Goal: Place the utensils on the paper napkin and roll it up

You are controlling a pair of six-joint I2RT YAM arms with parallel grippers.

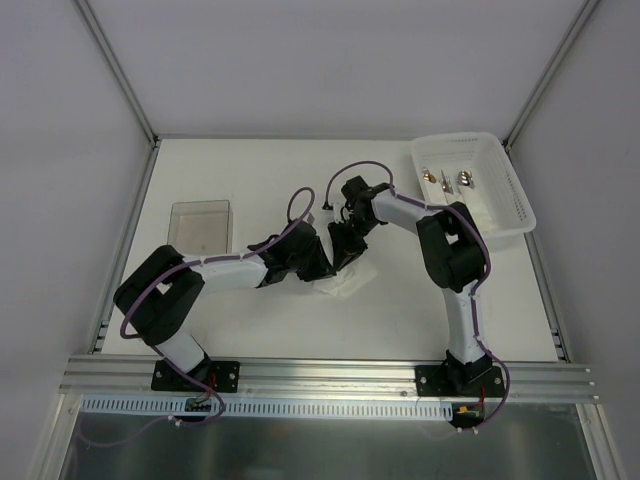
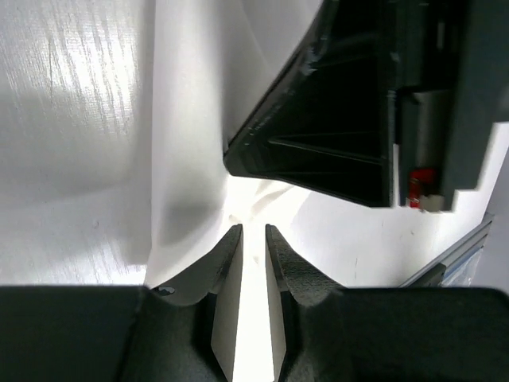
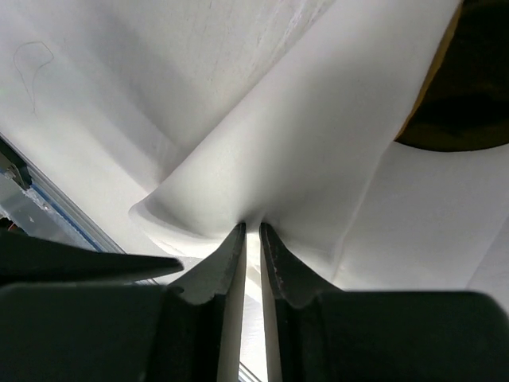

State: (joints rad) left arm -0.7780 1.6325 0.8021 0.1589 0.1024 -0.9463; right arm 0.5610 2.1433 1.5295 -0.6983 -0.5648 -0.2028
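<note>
Three utensils (image 1: pixel 447 180) lie in the white basket (image 1: pixel 515 215) far right in the overhead view, another on the paper napkin (image 1: pixel 338 286) mid-table, so we judge rolling is under way; a clear tray (image 1: pixel 200 225) sits left. Left wrist view: the left gripper (image 2: pixel 253 231) is narrowly parted, and we cannot tell if it holds anything. Right wrist view: the right gripper (image 3: pixel 249 227) pinches a napkin fold.

Top external: fixed, high, behind the near edge; looks down on the whole tabletop (image 1: pixel 400 300) from far off.
Left wrist: mounted behind the left fingers (image 2: pixel 227 270), looks along them, very close to the paper napkin (image 2: pixel 191 95); the right arm (image 2: pixel 342 119) fills its upper right.
Right wrist: same mount behind the right fingers (image 3: pixel 232 263), very close on a napkin fold.
Shared: napkin at tabletop centre, in all three views; from above, largely hidden by both wrists.
</note>
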